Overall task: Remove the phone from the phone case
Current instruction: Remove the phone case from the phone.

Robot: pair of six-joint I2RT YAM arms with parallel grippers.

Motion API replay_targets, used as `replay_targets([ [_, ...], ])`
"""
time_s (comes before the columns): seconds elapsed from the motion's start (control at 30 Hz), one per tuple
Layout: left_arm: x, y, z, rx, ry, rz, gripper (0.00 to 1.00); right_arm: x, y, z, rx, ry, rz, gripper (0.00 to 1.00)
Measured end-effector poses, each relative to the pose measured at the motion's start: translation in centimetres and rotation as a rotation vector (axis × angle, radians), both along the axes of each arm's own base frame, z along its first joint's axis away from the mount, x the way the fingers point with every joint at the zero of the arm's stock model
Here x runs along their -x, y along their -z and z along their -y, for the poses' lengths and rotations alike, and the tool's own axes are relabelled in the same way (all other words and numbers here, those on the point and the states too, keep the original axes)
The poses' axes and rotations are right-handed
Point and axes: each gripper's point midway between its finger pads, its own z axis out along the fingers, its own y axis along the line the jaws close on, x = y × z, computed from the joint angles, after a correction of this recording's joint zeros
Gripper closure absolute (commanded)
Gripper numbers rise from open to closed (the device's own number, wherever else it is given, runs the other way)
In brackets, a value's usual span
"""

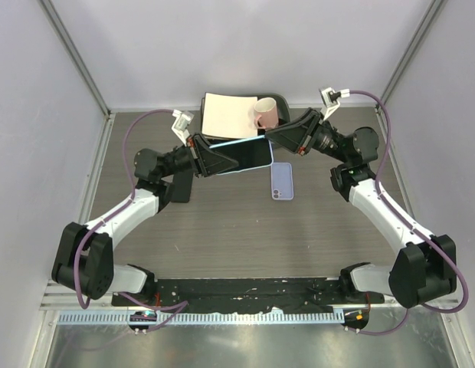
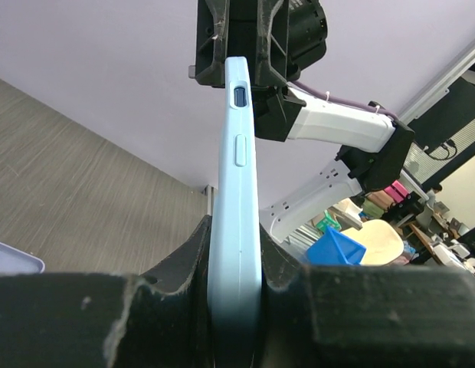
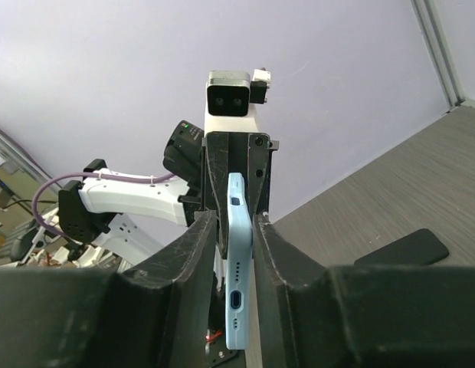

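Note:
The phone (image 1: 250,156), dark screen up, sits in a light blue phone case (image 1: 239,142) that is held in the air between both arms. My left gripper (image 1: 222,158) is shut on the case's left end; in the left wrist view the case (image 2: 236,230) is pinched edge-on between the black fingers (image 2: 184,264) of that gripper (image 2: 236,241). My right gripper (image 1: 269,139) is closing on the right end; in its wrist view the case (image 3: 236,253) with its charging port stands between the pads of that gripper (image 3: 236,222), the right pad against it.
On the table lie a lilac phone-shaped slab (image 1: 282,182) and a black slab (image 1: 182,188), the black one also in the right wrist view (image 3: 403,248). A black tray (image 1: 280,102) at the back holds a beige board (image 1: 228,113) and a pink mug (image 1: 265,114).

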Motion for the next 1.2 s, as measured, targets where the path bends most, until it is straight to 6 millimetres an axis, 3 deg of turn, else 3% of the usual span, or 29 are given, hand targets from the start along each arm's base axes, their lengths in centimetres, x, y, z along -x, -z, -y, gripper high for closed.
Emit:
replay_targets([
  [0.07, 0.0, 0.0, 0.0, 0.0, -0.002, 0.008, 1.0, 0.0, -0.1, -0.1, -0.013, -0.014, -0.012, 0.74],
  [0.2, 0.0, 0.0, 0.0, -0.002, -0.005, 0.027, 1.0, -0.1, 0.0, -0.2, -0.028, -0.031, -0.045, 0.65],
  [0.4, 0.1, 0.0, 0.0, -0.003, -0.004, 0.028, 1.0, 0.1, 0.9, -0.5, -0.023, -0.041, -0.064, 0.61],
  [0.57, 0.0, 0.0, 0.0, -0.004, -0.005, 0.028, 1.0, 0.2, 1.3, -0.7, -0.019, -0.045, -0.071, 0.69],
  [0.87, 0.0, 0.1, 0.0, -0.008, -0.009, 0.054, 1.0, 0.7, 0.7, -0.7, -0.043, -0.068, -0.09, 0.73],
  [1.2, 0.5, 0.1, 0.2, -0.022, 0.011, 0.104, 1.0, 0.9, 0.7, -0.8, -0.068, -0.086, -0.131, 0.99],
])
